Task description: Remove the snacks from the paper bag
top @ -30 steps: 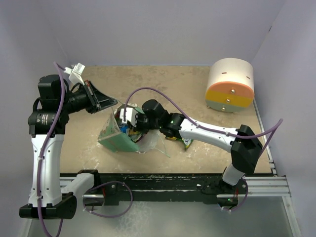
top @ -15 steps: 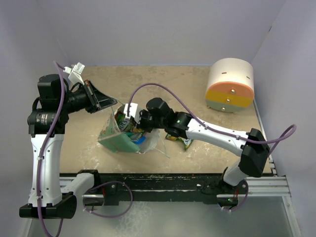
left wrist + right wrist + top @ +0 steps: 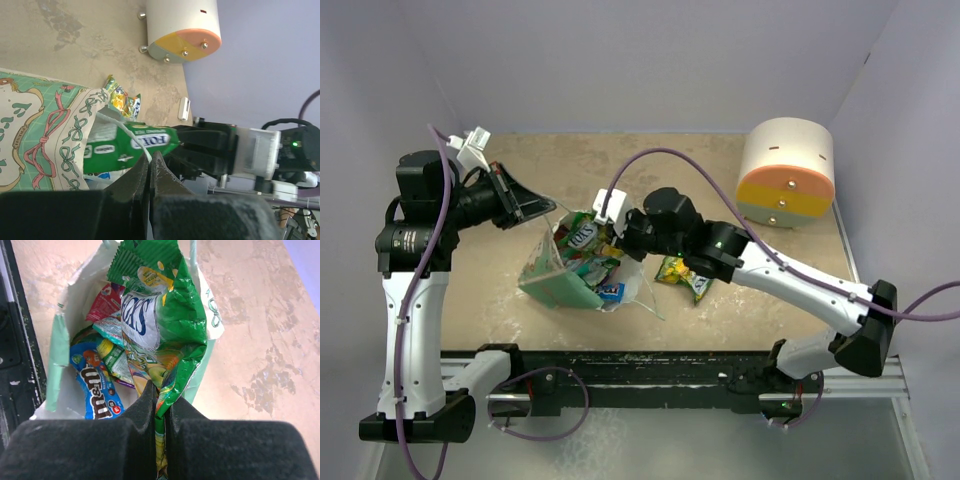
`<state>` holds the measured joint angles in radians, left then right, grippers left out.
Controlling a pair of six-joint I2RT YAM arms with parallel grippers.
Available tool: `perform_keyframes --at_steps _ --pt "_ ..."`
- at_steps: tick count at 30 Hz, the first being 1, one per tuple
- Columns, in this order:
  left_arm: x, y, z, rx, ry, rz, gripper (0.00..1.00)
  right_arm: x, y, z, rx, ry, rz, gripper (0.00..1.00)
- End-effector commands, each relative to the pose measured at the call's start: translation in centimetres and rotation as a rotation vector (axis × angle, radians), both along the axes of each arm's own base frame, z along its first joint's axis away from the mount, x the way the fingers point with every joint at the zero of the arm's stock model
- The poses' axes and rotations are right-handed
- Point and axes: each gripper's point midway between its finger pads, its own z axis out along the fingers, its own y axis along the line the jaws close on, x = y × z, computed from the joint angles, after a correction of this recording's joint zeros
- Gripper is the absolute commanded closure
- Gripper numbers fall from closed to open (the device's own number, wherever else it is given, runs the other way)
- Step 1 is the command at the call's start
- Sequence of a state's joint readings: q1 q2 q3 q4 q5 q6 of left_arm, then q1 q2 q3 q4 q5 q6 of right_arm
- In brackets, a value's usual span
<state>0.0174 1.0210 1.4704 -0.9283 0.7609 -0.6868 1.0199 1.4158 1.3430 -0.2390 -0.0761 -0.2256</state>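
Note:
The mint-green paper bag (image 3: 558, 283) lies tipped on the table, mouth toward the right. My left gripper (image 3: 548, 208) is shut on its white string handle (image 3: 127, 135) and holds the bag's upper edge up. My right gripper (image 3: 616, 237) is shut on a green snack packet (image 3: 582, 232), lifted half out of the bag mouth; it also shows in the right wrist view (image 3: 162, 335). Several more snacks stay inside the bag: a blue packet (image 3: 95, 390), a red one (image 3: 104, 301) and a teal one. A yellow-green packet (image 3: 682, 274) lies on the table right of the bag.
A cream-orange-yellow cylinder (image 3: 786, 172) stands at the back right. A small white block (image 3: 183, 108) lies near the table's right edge. The black rail (image 3: 650, 368) runs along the near edge.
My right gripper has pulled back to the right and up out of the bag with the green packet in it. The left gripper holds still.

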Motion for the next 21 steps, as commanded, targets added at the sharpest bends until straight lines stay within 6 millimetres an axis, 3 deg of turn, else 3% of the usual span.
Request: perform_keyframes --at_steps 1,6,10,15,18,21 --pt "0.3 0.1 2.0 0.018 -0.122 0.004 1.00 -0.5 -2.3 6.3 0.091 -0.037 -0.060 1.00" --pt "0.6 0.2 1.8 0.020 -0.140 0.008 1.00 -1.5 -5.1 9.9 0.114 -0.048 -0.108 1.00" --pt "0.8 0.3 1.8 0.044 -0.159 0.000 1.00 -1.3 -8.1 11.1 0.155 -0.017 -0.255 1.00" --pt "1.0 0.5 1.8 0.068 -0.177 0.003 1.00 1.2 -15.0 9.1 0.171 0.064 -0.744 1.00" --pt "1.0 0.6 1.8 0.075 -0.188 0.011 1.00 1.8 -19.1 6.6 0.141 0.135 -1.002 1.00" --pt "0.9 0.6 1.7 0.073 -0.191 0.011 1.00 2.6 -21.8 3.3 0.139 0.241 -1.150 1.00"
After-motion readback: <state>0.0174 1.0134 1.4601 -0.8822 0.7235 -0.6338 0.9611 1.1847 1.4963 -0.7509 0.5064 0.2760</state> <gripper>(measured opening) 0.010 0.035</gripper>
